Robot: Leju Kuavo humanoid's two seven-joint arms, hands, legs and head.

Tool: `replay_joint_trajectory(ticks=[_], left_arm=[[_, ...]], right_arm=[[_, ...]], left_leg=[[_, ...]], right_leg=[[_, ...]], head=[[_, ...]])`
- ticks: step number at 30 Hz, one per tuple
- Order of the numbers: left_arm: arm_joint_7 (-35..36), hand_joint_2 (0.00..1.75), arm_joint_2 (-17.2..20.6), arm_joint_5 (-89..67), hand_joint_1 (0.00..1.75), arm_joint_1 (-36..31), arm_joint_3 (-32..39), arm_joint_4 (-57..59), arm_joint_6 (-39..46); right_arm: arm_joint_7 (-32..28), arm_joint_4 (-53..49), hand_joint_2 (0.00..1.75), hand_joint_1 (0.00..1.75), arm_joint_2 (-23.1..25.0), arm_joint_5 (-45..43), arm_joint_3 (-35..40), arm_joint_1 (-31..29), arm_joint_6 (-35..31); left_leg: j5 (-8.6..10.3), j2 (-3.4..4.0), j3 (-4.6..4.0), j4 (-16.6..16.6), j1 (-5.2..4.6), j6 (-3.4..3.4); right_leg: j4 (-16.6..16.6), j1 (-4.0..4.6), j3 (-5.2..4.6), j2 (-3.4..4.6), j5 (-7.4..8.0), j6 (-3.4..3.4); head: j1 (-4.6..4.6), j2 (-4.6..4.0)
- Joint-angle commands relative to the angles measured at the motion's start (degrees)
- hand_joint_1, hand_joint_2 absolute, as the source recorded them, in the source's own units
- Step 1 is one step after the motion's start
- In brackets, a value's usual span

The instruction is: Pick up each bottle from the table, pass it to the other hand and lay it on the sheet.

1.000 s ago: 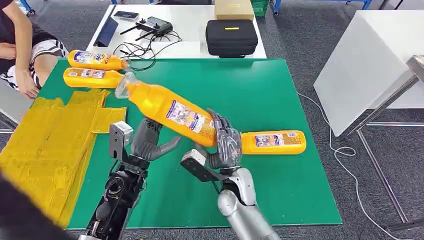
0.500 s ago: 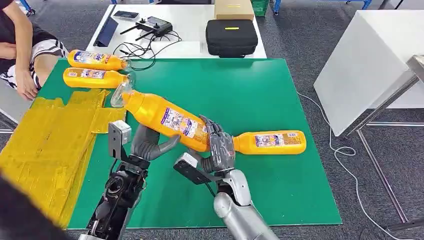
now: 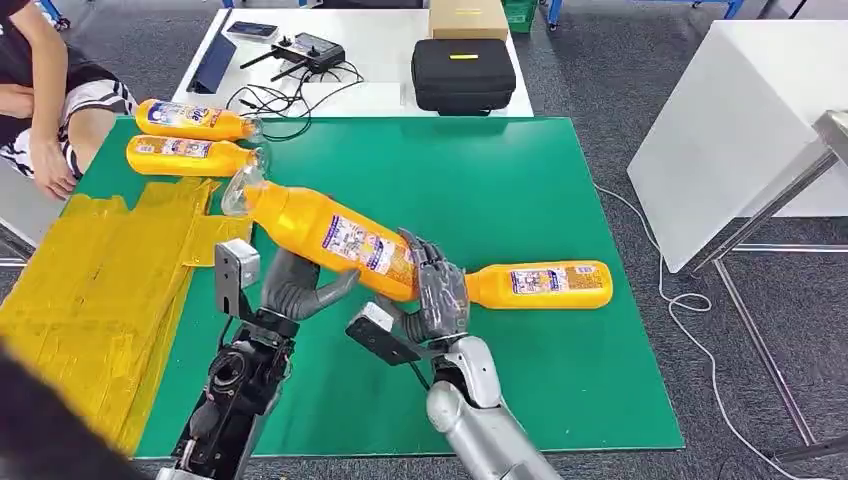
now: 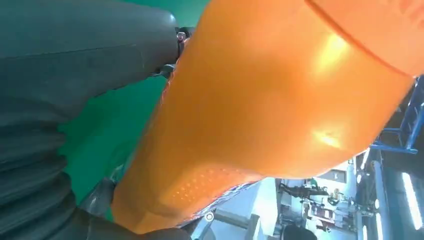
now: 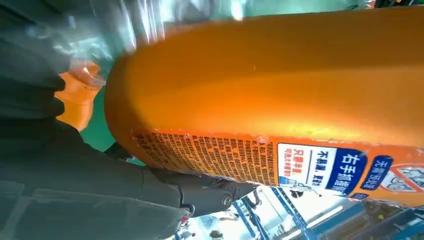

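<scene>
I see my right hand (image 3: 438, 292) wrapped around the base of a large orange plastic bottle (image 3: 325, 232), holding it tilted above the green mat (image 3: 520, 180), clear cap pointing far-left. My left hand (image 3: 298, 285) sits just under its middle, fingers spread; whether they touch it I cannot tell

Our right arm (image 3: 480, 420) is smooth silver; our left arm (image 3: 235, 400) shows black open mechanics. Each robot hand, left (image 3: 295, 285) and right (image 3: 440, 295), has dark grey fingers.
</scene>
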Motion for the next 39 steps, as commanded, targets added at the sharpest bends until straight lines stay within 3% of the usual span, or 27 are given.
replay_joint_trajectory(ticks=[1,3,4,8,11,21,22,39], left_arm=[[0.34,1.75,0.59,2.84,0.0,-4.65,-1.15,5.76,-2.74],[0.33,1.75,0.4,7.79,0.0,-4.24,-0.51,6.08,-8.42],[1.33,1.75,0.01,14.7,0.0,-3.93,0.97,6.9,-15.99],[8.18,1.75,-2.05,31.61,0.0,-3.99,4.72,10.12,-23.34],[13.5,1.75,-3.27,40.42,0.0,-4.45,3.88,12.31,-21.81],[11.74,1.75,-3.41,41.4,0.0,-4.89,-0.64,12.34,-16.69],[10.96,1.75,-3.04,40.91,0.14,-4.78,-1.19,11.7,-16.14],[10.82,1.75,-2.9,40.88,0.14,-4.71,-1.35,11.46,-15.95]], right_arm=[[0.2,3.94,1.75,1.75,-0.44,1.78,3.3,-2.63,-0.76],[0.23,3.94,1.75,1.75,-0.39,2.16,3.96,-2.37,-0.25],[-0.15,4.16,1.75,1.75,-0.31,2.26,4.36,-2.37,0.18],[-0.7,5.04,1.75,1.75,0.01,2.14,5.12,-2.4,0.05],[-0.6,5.38,1.75,1.75,0.29,2.1,5.79,-2.69,0.02],[0.75,5.63,1.75,1.75,0.39,2.35,6.71,-2.62,-0.01],[0.94,5.66,1.75,1.75,0.35,2.31,6.77,-2.47,0.03],[0.96,5.58,1.75,1.75,0.33,2.33,6.8,-2.38,0.0]], left_leg=[[-0.04,-0.02,0.19,-0.05,0.01,-0.02],[-0.02,-0.01,0.13,-0.05,-0.01,-0.02],[-0.06,-0.01,0.29,-0.09,0.0,-0.02],[-0.05,0.03,0.22,-0.08,0.0,-0.01],[-0.06,-0.02,0.3,-0.1,-0.02,-0.01],[-0.07,-0.07,0.17,-0.05,-0.01,-0.02],[-0.11,-0.09,0.32,-0.07,-0.01,-0.02],[-0.03,-0.03,0.0,-0.03,0.0,-0.01]], right_leg=[[-0.03,0.02,0.19,-0.11,-0.06,-0.01],[-0.03,0.01,0.13,-0.09,-0.04,0.0],[-0.06,0.02,0.28,-0.12,-0.08,-0.01],[-0.06,0.01,0.2,-0.07,-0.06,0.0],[-0.05,0.0,0.29,-0.13,-0.1,0.01],[-0.02,0.01,0.18,-0.18,-0.11,0.0],[-0.02,0.01,0.32,-0.23,-0.17,0.0],[-0.02,0.02,0.0,-0.11,-0.06,0.0]], head=[[0.0,0.0],[-0.02,0.0],[-0.02,0.0],[-0.02,0.0],[-0.02,0.0],[-0.02,0.0],[-0.02,0.0],[-0.02,0.0]])
